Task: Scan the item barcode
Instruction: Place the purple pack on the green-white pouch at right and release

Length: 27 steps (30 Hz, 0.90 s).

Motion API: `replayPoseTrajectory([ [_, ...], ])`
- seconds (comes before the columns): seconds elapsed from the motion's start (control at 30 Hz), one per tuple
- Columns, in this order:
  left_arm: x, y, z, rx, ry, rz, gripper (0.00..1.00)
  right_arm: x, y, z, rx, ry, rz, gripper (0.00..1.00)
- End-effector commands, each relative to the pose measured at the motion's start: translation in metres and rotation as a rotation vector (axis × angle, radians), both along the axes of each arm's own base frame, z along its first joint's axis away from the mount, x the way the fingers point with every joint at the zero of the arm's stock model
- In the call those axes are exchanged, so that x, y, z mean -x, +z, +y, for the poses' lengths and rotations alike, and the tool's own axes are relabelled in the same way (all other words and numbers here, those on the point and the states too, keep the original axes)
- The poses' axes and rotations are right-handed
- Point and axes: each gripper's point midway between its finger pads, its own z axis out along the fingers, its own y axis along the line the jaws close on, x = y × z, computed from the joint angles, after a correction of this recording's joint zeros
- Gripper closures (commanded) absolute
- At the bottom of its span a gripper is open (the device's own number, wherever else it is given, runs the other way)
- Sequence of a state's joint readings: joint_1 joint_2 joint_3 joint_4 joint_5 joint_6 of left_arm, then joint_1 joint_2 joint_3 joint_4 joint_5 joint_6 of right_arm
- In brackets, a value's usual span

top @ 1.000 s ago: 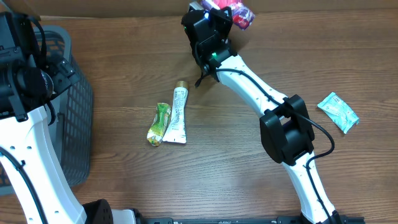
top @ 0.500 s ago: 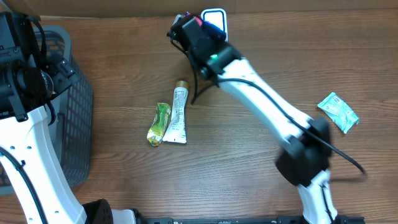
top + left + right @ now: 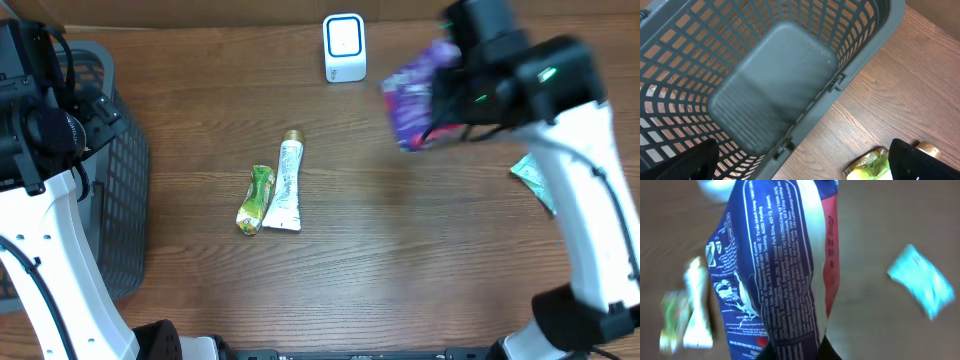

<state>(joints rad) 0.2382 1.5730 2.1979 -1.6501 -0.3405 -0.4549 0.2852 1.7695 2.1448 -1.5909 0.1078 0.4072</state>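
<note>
A purple and red snack packet (image 3: pixel 415 95) (image 3: pixel 782 265) hangs above the table, blurred by motion, with my right gripper (image 3: pixel 450 95) (image 3: pixel 796 352) shut on its upper end. It is to the right of the white barcode scanner (image 3: pixel 344 47) at the table's back edge. No barcode shows on the packet's printed face in the right wrist view. My left gripper (image 3: pixel 802 165) is open over the rim of the grey basket (image 3: pixel 760 85) (image 3: pixel 115 190) at the far left, nothing between its fingers.
A white tube (image 3: pixel 286 185) and a green-yellow sachet (image 3: pixel 255 198) (image 3: pixel 867 165) lie side by side mid-table. A light green packet (image 3: pixel 545 180) (image 3: pixel 920 282) lies at the right, partly under my right arm.
My right arm swung from the back centre by the scanner over to the right, carrying the purple packet with it; the scanner is now uncovered. The left arm has not moved.
</note>
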Motion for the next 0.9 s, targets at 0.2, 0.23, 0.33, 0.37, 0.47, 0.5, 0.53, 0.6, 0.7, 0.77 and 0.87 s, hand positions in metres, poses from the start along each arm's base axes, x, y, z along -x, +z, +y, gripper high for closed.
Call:
replayPoseTrajectory([
  [0.2, -0.001, -0.002, 0.001, 0.009, 0.017, -0.001, 0.01, -0.032, -0.086, -0.126, -0.238, -0.552, 0.098, 0.96],
  [0.23, -0.001, -0.002, 0.001, 0.009, 0.017, -0.001, 0.0, -0.032, -0.1, -0.138, -0.249, -0.597, 0.109, 0.96],
  [0.33, -0.001, -0.002, 0.001, 0.009, 0.017, -0.001, 0.0, -0.028, -0.142, -0.17, -0.282, -0.694, 0.117, 0.96],
  [0.37, -0.001, -0.002, 0.001, 0.009, 0.017, -0.001, 0.01, -0.027, -0.153, -0.18, -0.283, -0.718, 0.112, 0.96],
  [0.47, -0.001, -0.002, 0.001, 0.009, 0.017, -0.001, 0.0, -0.019, -0.179, -0.206, -0.288, -0.787, 0.102, 0.96],
  [0.5, -0.001, -0.002, 0.001, 0.009, 0.017, -0.001, 0.01, -0.015, -0.186, -0.214, -0.29, -0.809, 0.103, 0.96],
  [0.53, -0.001, -0.002, 0.001, 0.009, 0.017, -0.001, 0.0, -0.011, -0.19, -0.22, -0.291, -0.828, 0.106, 0.89],
  [0.6, -0.001, -0.002, 0.001, 0.009, 0.017, -0.001, 0.0, -0.004, -0.195, -0.231, -0.293, -0.861, 0.112, 0.57],
  [0.7, -0.001, -0.002, 0.001, 0.009, 0.017, -0.001, 0.01, 0.005, -0.196, -0.24, -0.302, -0.893, 0.131, 0.45],
  [0.77, -0.001, -0.002, 0.001, 0.009, 0.017, -0.001, 0.01, 0.01, -0.197, -0.239, -0.315, -0.897, 0.152, 0.43],
  [0.87, -0.001, -0.002, 0.001, 0.009, 0.017, -0.001, 0.0, 0.01, -0.191, -0.221, -0.403, -0.831, 0.179, 0.42],
])
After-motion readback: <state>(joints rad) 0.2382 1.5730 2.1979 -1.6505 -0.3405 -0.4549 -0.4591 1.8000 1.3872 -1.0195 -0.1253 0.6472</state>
